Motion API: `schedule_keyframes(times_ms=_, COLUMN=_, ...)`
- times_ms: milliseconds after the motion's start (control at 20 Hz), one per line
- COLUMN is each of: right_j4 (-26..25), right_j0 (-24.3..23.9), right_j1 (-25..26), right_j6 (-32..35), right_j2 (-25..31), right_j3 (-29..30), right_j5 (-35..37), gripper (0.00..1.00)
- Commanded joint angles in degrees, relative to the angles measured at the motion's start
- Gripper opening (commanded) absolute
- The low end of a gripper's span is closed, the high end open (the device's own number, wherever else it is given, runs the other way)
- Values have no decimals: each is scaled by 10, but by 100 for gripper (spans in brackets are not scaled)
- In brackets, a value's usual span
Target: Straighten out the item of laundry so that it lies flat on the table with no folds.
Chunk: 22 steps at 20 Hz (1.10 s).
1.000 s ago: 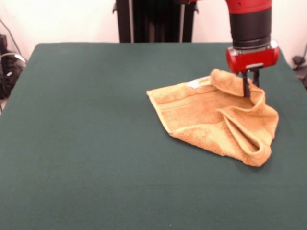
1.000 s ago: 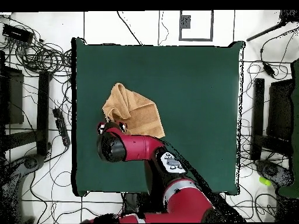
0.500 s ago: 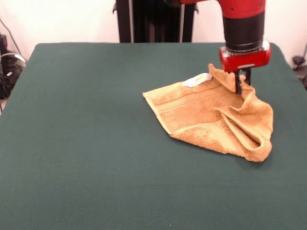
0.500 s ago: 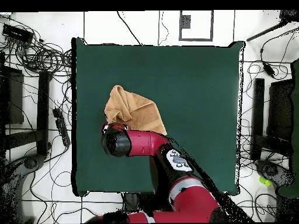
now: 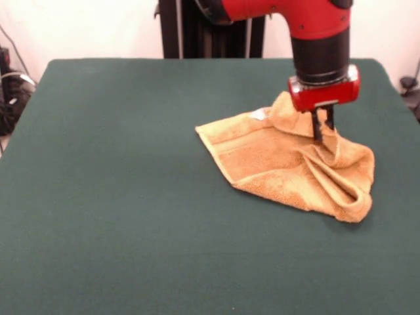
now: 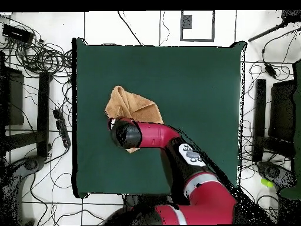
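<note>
- Table [image 5: 118, 197]: large, covered in plain dark green cloth; from overhead its bare surface [image 6: 194, 88] takes up most of the view.
- Towel [image 5: 275, 164]: golden-orange terry cloth, lying on the table's right half in the front view, toward the far side. From overhead it shows at the left part of the table [image 6: 126, 103], partly under my arm.
- Towel, condition: not flat. The left portion lies spread, with a smooth woven band running across it. The right portion is bunched into ridges and a rolled fold at the near right corner.
- Tag [image 5: 260, 114]: small, white, at the towel's far edge, just left of the lifted cloth. Any writing on it is too small to read.
- My pincer [image 5: 322, 126]: pointing straight down under the red wrist block, its two dark fingers [image 5: 317, 125] close together, pinching a raised peak of the towel at its far right part. Cloth hangs from the pinch on both sides.
- My arm [image 6: 153, 134]: red and black, reaching from the bottom of the overhead view across the table's edge to the towel.
- Markings: no brand name or lettering legible on arm, towel or table.
</note>
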Motion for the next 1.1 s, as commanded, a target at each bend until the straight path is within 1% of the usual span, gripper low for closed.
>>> schedule_keyframes(times_ms=50, right_j4=-20, right_j0=-17, right_j1=39, right_j6=71, right_j2=93, right_j3=15, right_j5=-93, gripper=0)
schedule_keyframes(times_ms=150, right_j4=-28, right_j0=-16, right_j1=43, right_j6=76, right_j2=94, right_j3=22, right_j5=-112, gripper=0)
schedule_keyframes(times_ms=200, right_j4=-29, right_j0=-15, right_j1=47, right_j6=74, right_j2=92, right_j3=20, right_j5=-109, gripper=0)
schedule_keyframes(times_ms=300, right_j4=-17, right_j0=-6, right_j1=46, right_j6=88, right_j2=84, right_j3=23, right_j5=-109, gripper=0)
schedule_keyframes(times_ms=350, right_j4=-5, right_j0=1, right_j1=38, right_j6=105, right_j2=79, right_j3=31, right_j5=-115, gripper=0)
schedule_keyframes(times_ms=450, right_j4=28, right_j0=31, right_j1=16, right_j6=142, right_j2=55, right_j3=38, right_j5=-122, gripper=0)
schedule_keyframes(times_ms=600, right_j4=72, right_j0=73, right_j1=-12, right_j6=169, right_j2=21, right_j3=34, right_j5=-96, gripper=0)
schedule_keyframes(times_ms=650, right_j4=91, right_j0=74, right_j1=-18, right_j6=176, right_j2=24, right_j3=38, right_j5=-67, gripper=0)
schedule_keyframes(times_ms=700, right_j4=98, right_j0=71, right_j1=-24, right_j6=172, right_j2=29, right_j3=41, right_j5=-45, gripper=0)
schedule_keyframes(times_ms=800, right_j4=106, right_j0=53, right_j1=-36, right_j6=158, right_j2=46, right_j3=54, right_j5=-28, gripper=0)
schedule_keyframes(times_ms=950, right_j4=98, right_j0=30, right_j1=-49, right_j6=138, right_j2=67, right_j3=80, right_j5=-47, gripper=0)
schedule_keyframes(times_ms=1100, right_j4=102, right_j0=14, right_j1=-72, right_j6=143, right_j2=80, right_j3=122, right_j5=-49, gripper=0)
